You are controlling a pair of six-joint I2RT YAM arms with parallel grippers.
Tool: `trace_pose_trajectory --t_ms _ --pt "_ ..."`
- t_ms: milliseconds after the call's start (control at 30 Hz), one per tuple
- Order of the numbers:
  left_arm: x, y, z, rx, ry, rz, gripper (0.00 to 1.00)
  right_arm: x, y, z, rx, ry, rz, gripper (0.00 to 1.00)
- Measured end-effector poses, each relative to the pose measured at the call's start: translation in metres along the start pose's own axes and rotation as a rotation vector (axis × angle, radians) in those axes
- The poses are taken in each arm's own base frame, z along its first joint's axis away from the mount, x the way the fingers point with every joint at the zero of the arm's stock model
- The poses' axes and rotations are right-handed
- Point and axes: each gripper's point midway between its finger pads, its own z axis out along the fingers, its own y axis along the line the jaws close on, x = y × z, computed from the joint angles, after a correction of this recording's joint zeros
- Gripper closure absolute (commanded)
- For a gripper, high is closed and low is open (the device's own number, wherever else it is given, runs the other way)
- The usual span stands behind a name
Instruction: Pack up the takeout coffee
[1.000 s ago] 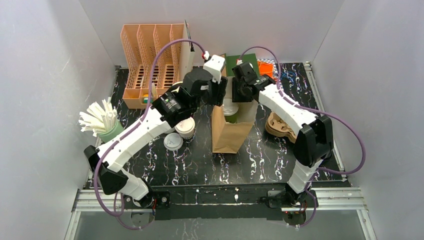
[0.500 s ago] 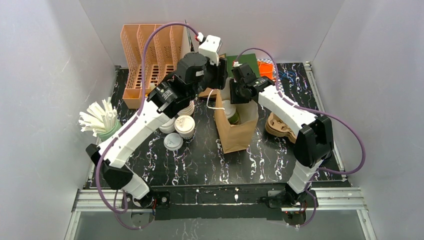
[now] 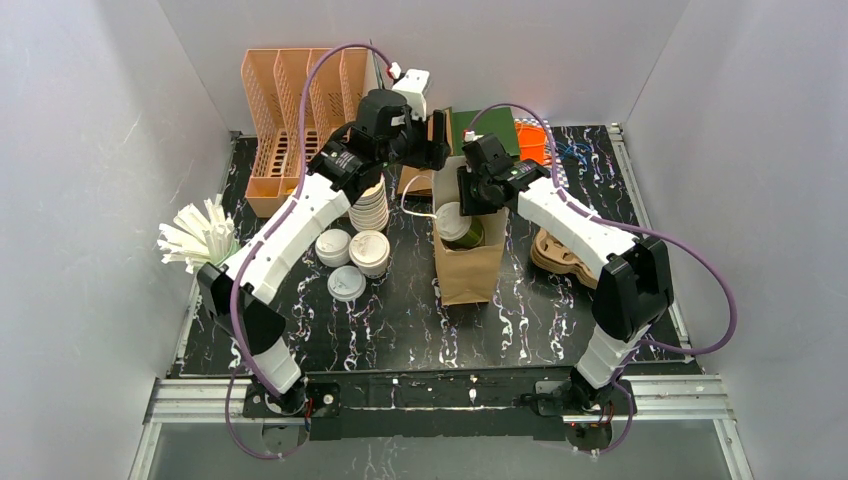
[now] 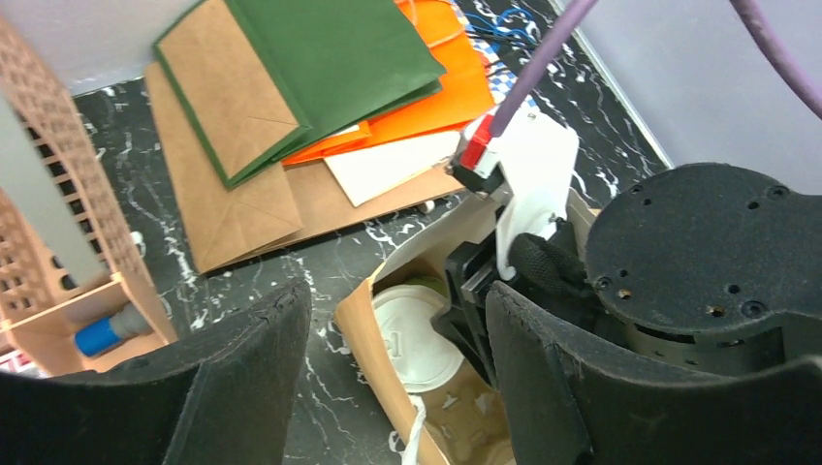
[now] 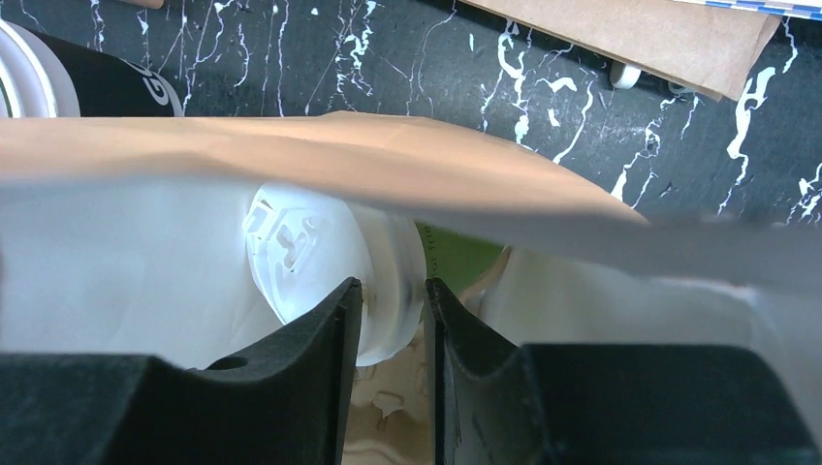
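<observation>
A brown paper bag [image 3: 470, 270] stands open mid-table. Inside it is the takeout coffee [image 3: 455, 222], a green-walled cup [image 5: 463, 257] with a white sip lid [image 5: 310, 257], tilted to one side. My right gripper [image 3: 466, 200] reaches into the bag's mouth and is shut on the lid's rim; in the right wrist view the right gripper [image 5: 393, 300] pinches that rim. My left gripper [image 3: 438, 145] hangs open above the bag's far-left rim. In the left wrist view the bag's edge [image 4: 361, 325] and the lid [image 4: 412, 334] show between its fingers [image 4: 247, 378], touching neither. A second capped cup [image 3: 369, 251] stands left of the bag.
Loose white lids [image 3: 346, 284] and a stack of lidless cups [image 3: 371, 205] sit left of the bag. An orange file rack [image 3: 300, 110] stands at back left, flat bags [image 3: 498, 128] at back centre, pulp carriers [image 3: 560, 250] at right, a cup of straws [image 3: 205, 245] at far left.
My left gripper has let go of the bag's rim, opened and moved toward the back. My right gripper has stayed shut on the green cup inside the bag. The bag stands a little further right.
</observation>
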Motion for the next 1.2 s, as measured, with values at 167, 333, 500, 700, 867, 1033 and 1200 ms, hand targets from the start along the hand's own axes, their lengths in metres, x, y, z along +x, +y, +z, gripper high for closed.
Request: trace_pose_trajectory --t_ms 167,333,500,700,867,1033,1200 --pt "0.007 -0.009 0.011 0.071 0.025 -0.004 0.38 0.0 -0.001 0.0 0.0 0.0 -0.011 0.62" --pt "0.028 -0.005 0.03 0.095 0.089 0.003 0.43 -0.001 -0.001 0.0 0.001 -0.002 -0.023 0.62" --pt "0.052 0.003 0.041 0.082 0.171 0.019 0.52 -0.001 -0.001 0.0 0.003 -0.004 -0.027 0.6" --pt "0.066 0.008 0.039 0.072 0.228 0.029 0.71 -0.004 -0.003 -0.003 0.012 -0.008 -0.04 0.55" --pt "0.074 0.007 0.033 0.076 0.264 0.027 0.88 -0.008 -0.006 -0.008 0.031 -0.012 -0.047 0.51" --pt "0.078 0.004 0.023 0.093 0.289 0.003 0.98 -0.005 -0.01 -0.009 0.047 -0.001 -0.059 0.53" --pt "0.081 -0.003 0.02 0.112 0.309 -0.057 1.0 -0.001 -0.011 -0.01 0.052 0.016 -0.074 0.52"
